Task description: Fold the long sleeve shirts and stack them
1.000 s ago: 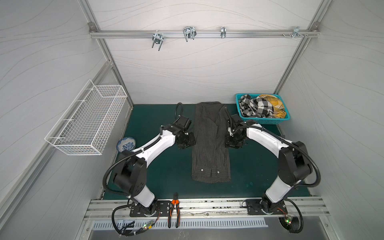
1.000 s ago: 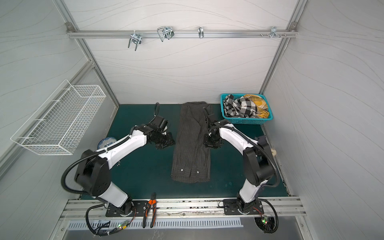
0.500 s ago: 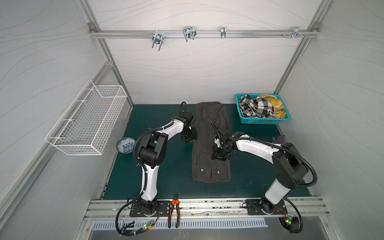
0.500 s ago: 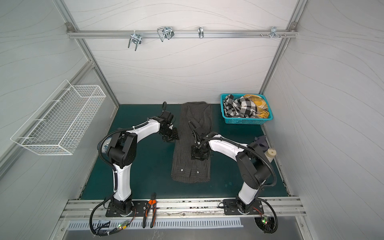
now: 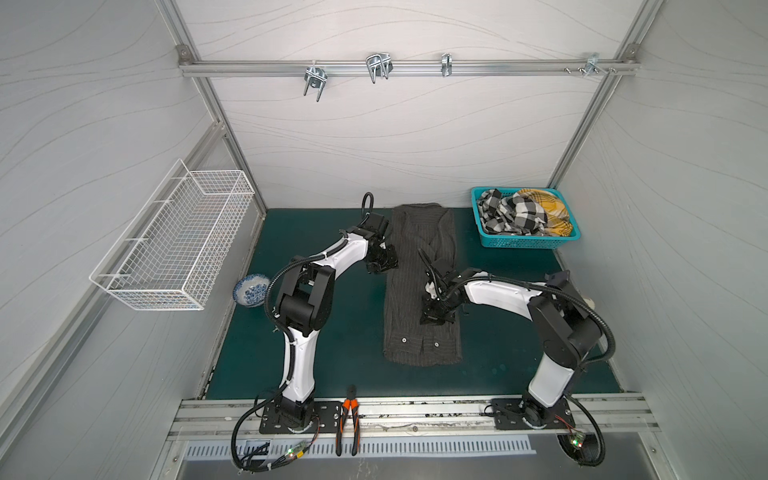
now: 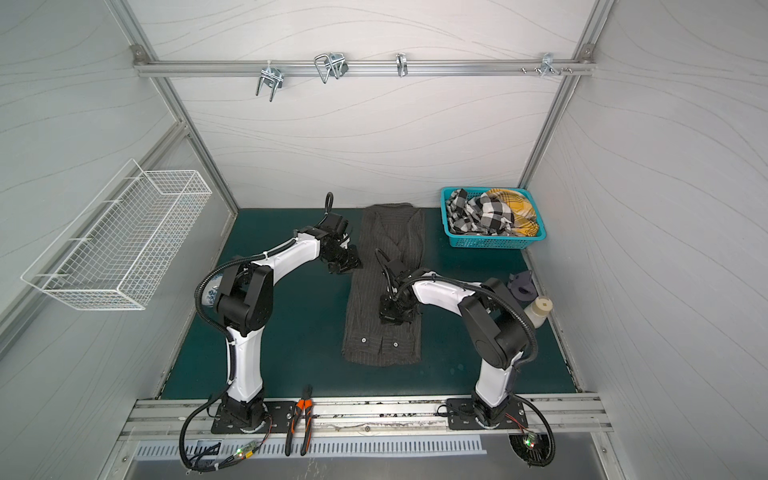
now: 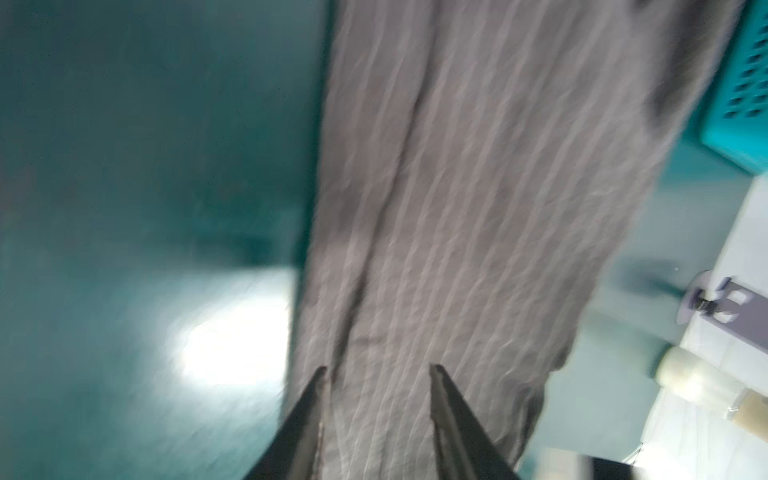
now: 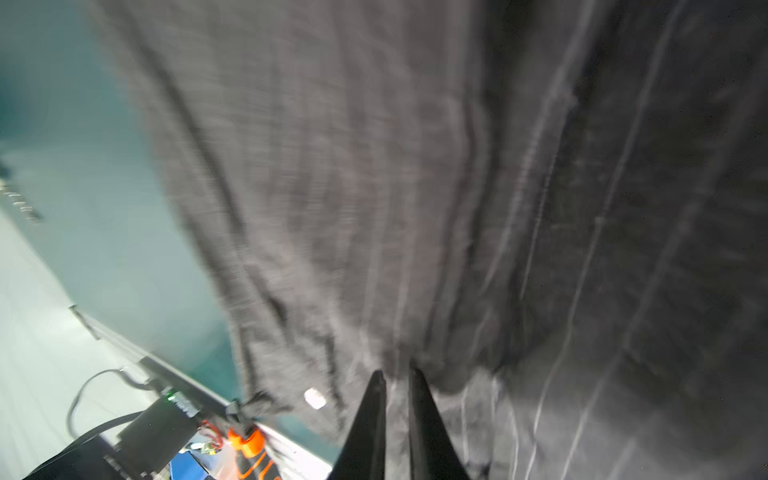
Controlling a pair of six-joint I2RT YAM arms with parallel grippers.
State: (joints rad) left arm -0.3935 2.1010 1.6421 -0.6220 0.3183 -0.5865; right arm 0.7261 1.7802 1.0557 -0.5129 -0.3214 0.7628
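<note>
Basket (image 5: 523, 242) w/ checked cloths (image 5: 511, 212), prob. two

the right gripper (image 5: 436, 318) has left the shirt's (image 5: 409, 332) right edge, come in over the cloth and slid toward the near hem. in the wrist view its jaws have drawn almost together on a pucker of cloth. its arm has shifted with it, uncovering a bottle (image 6: 538, 309) on the right in a top view. the left gripper (image 5: 380, 268) has crept a little farther back along the shirt's left edge. its arm, raised high at the elbow a second ago, now leans forward with the elbow lower.
</note>
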